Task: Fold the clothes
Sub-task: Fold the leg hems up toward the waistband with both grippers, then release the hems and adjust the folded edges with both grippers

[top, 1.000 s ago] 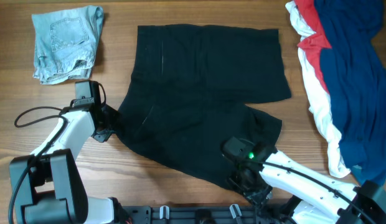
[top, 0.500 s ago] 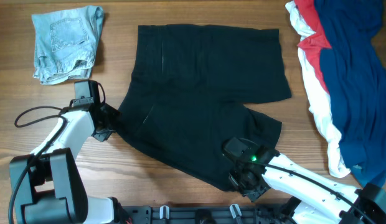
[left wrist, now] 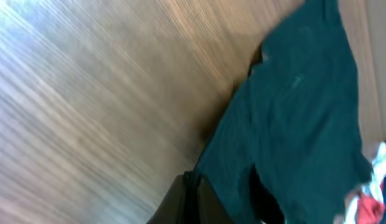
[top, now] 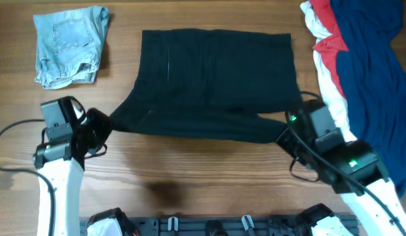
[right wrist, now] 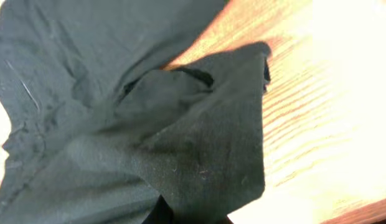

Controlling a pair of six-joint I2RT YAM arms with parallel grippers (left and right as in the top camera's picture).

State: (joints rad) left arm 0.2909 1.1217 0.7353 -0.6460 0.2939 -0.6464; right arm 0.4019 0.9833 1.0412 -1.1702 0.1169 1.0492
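Since fold needed lower edge carried over, left claw (top: 103, 126) and right claw (top: 287, 129) each clamped black shorts (top: 216, 72) corner, held clear of worktop (top: 190, 177).

A wooden table (top: 190, 177) with a warm brown grain is seen from above. A pair of black shorts (top: 216, 65) is spread across its middle, flat along the far side, while the near edge is drawn into a taut band raised at both ends. Light-blue denim shorts (top: 69, 46) are laid in a loose bundle at the far left corner, well apart from the black shorts. A heap of navy, red and white garments (top: 367, 72) is piled along the right edge, just beside the black shorts.
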